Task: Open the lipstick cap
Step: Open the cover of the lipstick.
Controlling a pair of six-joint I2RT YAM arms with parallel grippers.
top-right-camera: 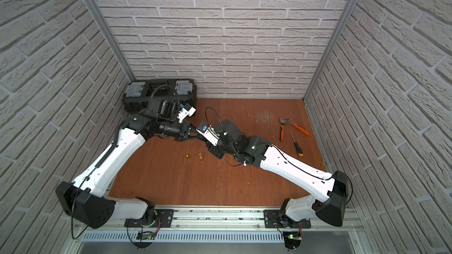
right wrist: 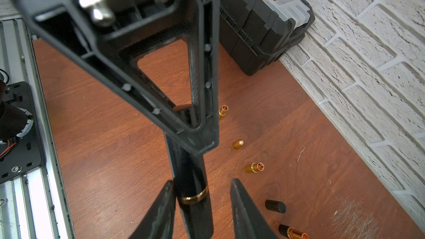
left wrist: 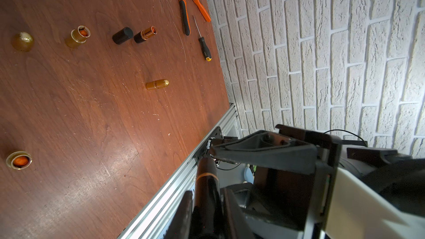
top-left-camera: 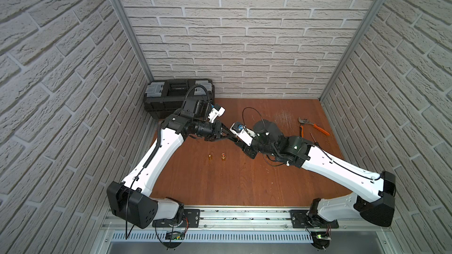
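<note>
Lipstick (right wrist: 194, 210) lies lengthwise between our hands: left hand (left wrist: 207, 195) grips one end; right hand (right wrist: 201, 181), seemingly half-open, straddles the other.

Workshop-style robot cell: toolbox (top-left-camera: 161, 98), pliers (top-left-camera: 319, 128), brick-pattern walls (top-left-camera: 244, 32)

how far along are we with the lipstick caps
Done: a black cap lies apart from its base, and two gold bases sit uncapped. In hand: the left hand is shut on a black lipstick, its cap on; the right hand straddles its free end, not yet clamped. Left: grip and pull the cap off.
</note>
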